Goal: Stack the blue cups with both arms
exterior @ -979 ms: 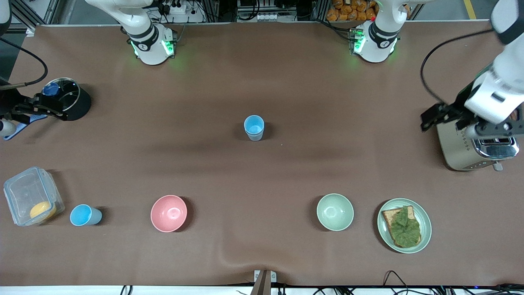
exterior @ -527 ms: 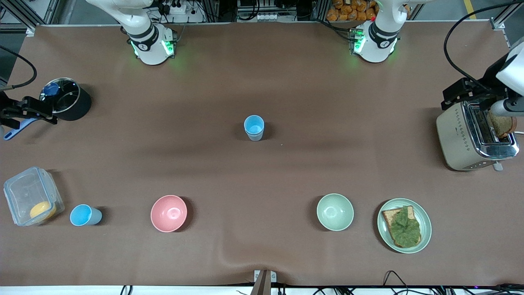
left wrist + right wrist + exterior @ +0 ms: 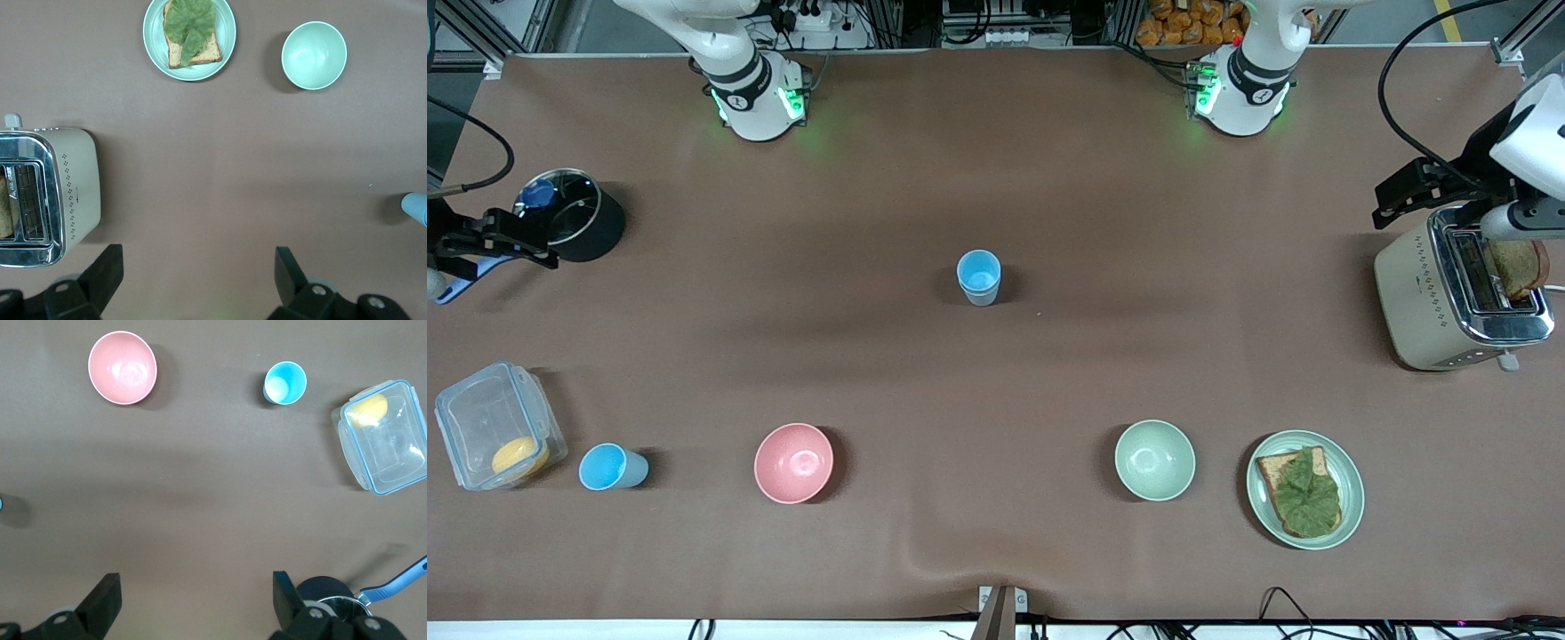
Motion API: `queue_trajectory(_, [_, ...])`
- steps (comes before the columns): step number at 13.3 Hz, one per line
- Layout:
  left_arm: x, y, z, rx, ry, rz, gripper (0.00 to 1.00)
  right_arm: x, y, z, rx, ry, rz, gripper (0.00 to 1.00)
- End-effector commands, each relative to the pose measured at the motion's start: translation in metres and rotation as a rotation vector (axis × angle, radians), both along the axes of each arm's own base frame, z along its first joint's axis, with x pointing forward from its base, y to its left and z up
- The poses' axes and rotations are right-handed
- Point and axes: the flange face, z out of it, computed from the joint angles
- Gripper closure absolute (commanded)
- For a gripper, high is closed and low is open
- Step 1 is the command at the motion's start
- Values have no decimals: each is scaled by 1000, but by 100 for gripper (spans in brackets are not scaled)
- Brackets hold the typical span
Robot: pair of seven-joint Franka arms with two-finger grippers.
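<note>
One blue cup (image 3: pixel 979 276) stands upright at the table's middle. A second blue cup (image 3: pixel 611 468) stands near the front edge at the right arm's end, between a clear container and a pink bowl; it also shows in the right wrist view (image 3: pixel 285 383). My right gripper (image 3: pixel 538 244) is open and empty, up in the air beside a black pot. My left gripper (image 3: pixel 1385 203) is open and empty, over the table by the toaster. In the left wrist view the middle cup's edge (image 3: pixel 417 208) just shows. Both grippers are far from both cups.
A pink bowl (image 3: pixel 793 462) and a pale green bowl (image 3: pixel 1154 460) sit near the front edge. A plate with toast and lettuce (image 3: pixel 1304 489), a toaster (image 3: pixel 1458 298), a clear lidded container (image 3: pixel 498 425) and a black pot (image 3: pixel 578 222) stand at the table's ends.
Both grippers have drawn outward toward their own ends of the table. The left gripper has left the top of the toaster. The cups have not moved.
</note>
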Motion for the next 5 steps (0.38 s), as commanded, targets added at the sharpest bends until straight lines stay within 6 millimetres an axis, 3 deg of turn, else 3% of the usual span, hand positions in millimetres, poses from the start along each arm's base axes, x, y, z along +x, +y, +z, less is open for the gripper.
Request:
queue_trajectory(1, [-4,1,6,-21,8,25,0,0,3,6,17,-4,15,0])
queue_trajectory(5, [-4,1,6,-12,8,23,0,0,6,6,17,-4,22,0])
